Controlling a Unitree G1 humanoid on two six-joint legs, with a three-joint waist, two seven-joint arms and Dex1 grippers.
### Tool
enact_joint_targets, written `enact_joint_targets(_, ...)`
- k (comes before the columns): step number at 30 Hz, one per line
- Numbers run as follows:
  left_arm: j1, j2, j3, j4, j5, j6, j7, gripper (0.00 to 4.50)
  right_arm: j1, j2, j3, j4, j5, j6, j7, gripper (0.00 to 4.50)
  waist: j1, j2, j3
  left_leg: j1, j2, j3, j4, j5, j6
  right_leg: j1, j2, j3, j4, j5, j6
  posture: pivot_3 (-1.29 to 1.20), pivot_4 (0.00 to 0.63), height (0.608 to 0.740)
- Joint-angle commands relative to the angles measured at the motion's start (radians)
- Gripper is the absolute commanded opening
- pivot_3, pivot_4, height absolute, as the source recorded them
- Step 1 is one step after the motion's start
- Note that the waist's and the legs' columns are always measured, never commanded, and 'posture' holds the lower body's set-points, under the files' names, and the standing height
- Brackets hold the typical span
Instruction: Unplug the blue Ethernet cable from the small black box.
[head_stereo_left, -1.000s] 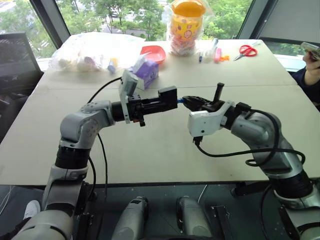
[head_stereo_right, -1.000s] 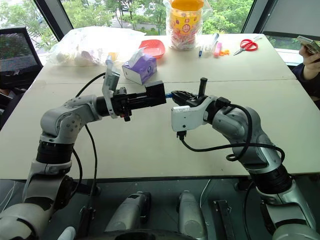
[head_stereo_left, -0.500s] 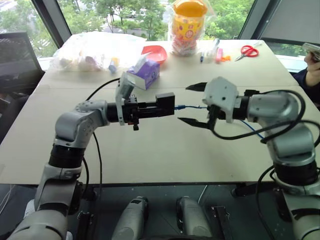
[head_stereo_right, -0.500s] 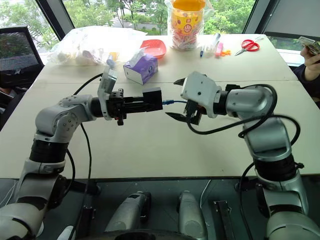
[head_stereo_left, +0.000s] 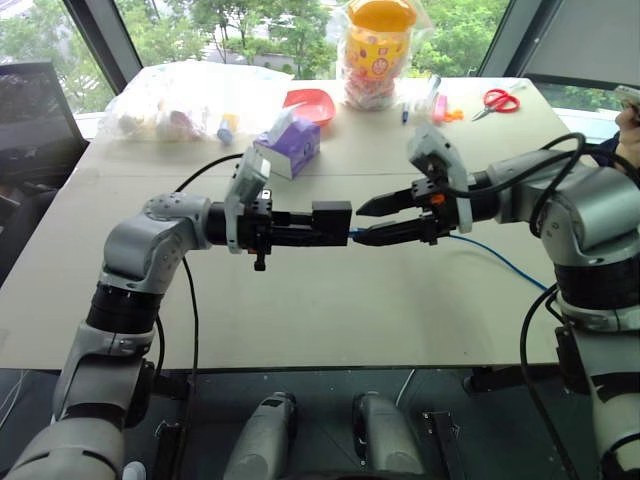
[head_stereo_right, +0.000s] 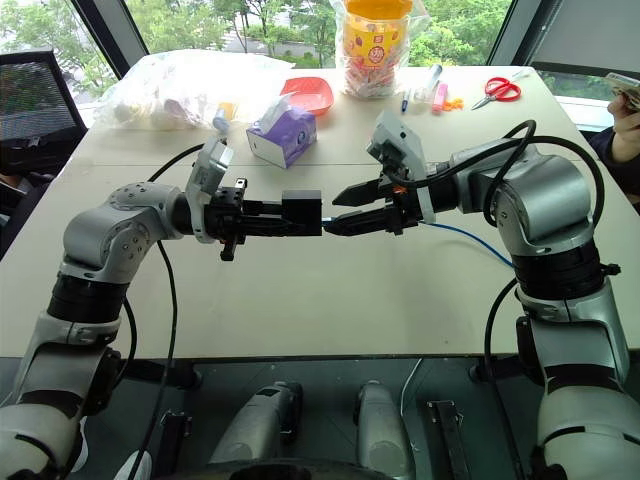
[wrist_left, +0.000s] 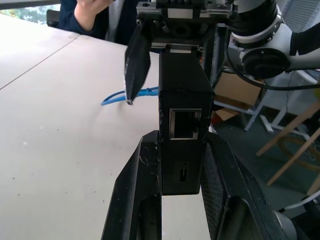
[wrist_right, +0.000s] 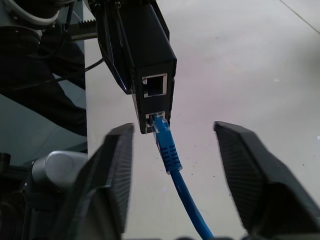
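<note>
The cable (wrist_right: 169, 152) is sitting plugged into the box's (wrist_right: 150, 60) lower port, running straight back between my right fingers (wrist_right: 252, 172), which are straddling it open, not gripping. My left fingers (wrist_left: 135, 200) are clamping the box above the desk (head_stereo_left: 330, 320).

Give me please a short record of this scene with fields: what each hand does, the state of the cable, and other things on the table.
left hand: shut on the small black box, held above the table
right hand: fingers open, one on each side of the cable's plug, not touching it
blue Ethernet cable: plug still in the box's lower port; cord trails to the table's right edge
upper port: empty
task state: not yet unplugged
other things on the far side: purple tissue box, red scissors, orange-lidded jar
</note>
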Motion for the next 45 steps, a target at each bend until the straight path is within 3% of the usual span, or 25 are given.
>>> enact_joint_targets(1, -0.007, 0.008, 0.01, -0.021, 0.005, -0.027, -0.008, 0.46, -0.041, -0.019, 0.011, -0.004, 0.015, -0.02, 0.015, 2.16, 0.0, 0.0, 0.0, 0.0, 0.0, 0.0, 0.0, 0.0, 0.0, 0.0, 0.0, 0.0, 0.0, 0.0, 0.0, 0.0, 0.15, 0.74)
enact_joint_targets(9, 0.003, 0.005, 0.003, -0.028, 0.016, -0.045, -0.01, 0.46, -0.054, -0.039, 0.049, 0.003, 0.023, -0.031, 0.035, 2.16, 0.0, 0.0, 0.0, 0.0, 0.0, 0.0, 0.0, 0.0, 0.0, 0.0, 0.0, 0.0, 0.0, 0.0, 0.0, 0.0, 0.15, 0.74)
enact_joint_targets(12, 0.006, 0.005, 0.0, -0.029, 0.019, -0.05, -0.012, 0.46, -0.06, -0.04, 0.056, 0.01, 0.022, -0.036, 0.038, 1.31, 0.0, 0.0, 0.0, 0.0, 0.0, 0.0, 0.0, 0.0, 0.0, 0.0, 0.0, 0.0, 0.0, 0.0, 0.0, 0.0, 0.15, 0.74)
enact_joint_targets(14, 0.007, 0.003, -0.003, -0.027, 0.022, -0.055, -0.012, 0.46, -0.066, -0.036, 0.06, 0.017, 0.023, -0.033, 0.037, 0.34, -0.001, 0.0, 0.0, 0.0, 0.0, 0.0, 0.0, 0.0, 0.0, 0.0, 0.0, 0.0, 0.0, 0.0, 0.0, 0.0, 0.15, 0.74)
enact_joint_targets(15, 0.008, 0.002, -0.004, -0.027, 0.023, -0.057, -0.011, 0.46, -0.069, -0.034, 0.063, 0.02, 0.023, -0.033, 0.037, 0.1, 0.0, 0.0, 0.0, 0.0, 0.0, 0.0, 0.0, 0.0, 0.0, 0.0, 0.0, 0.0, 0.0, 0.0, 0.0, 0.0, 0.15, 0.74)
enact_joint_targets(29, 0.021, 0.004, 0.003, -0.046, 0.019, -0.048, -0.001, 0.46, -0.067, -0.016, 0.085, 0.007, 0.031, -0.035, 0.034, 0.1, 0.0, 0.0, 0.0, 0.0, 0.0, 0.0, 0.0, 0.0, 0.0, 0.0, 0.0, 0.0, 0.0, 0.0, 0.0, 0.0, 0.15, 0.74)
enact_joint_targets(45, 0.059, 0.095, 0.02, -0.063, 0.021, -0.047, -0.029, 0.46, -0.031, -0.105, 0.096, 0.122, -0.02, -0.137, 0.078, 0.1, 0.0, 0.0, 0.0, 0.0, 0.0, 0.0, 0.0, 0.0, 0.0, 0.0, 0.0, 0.0, 0.0, -0.001, -0.002, 0.0, 0.15, 0.74)
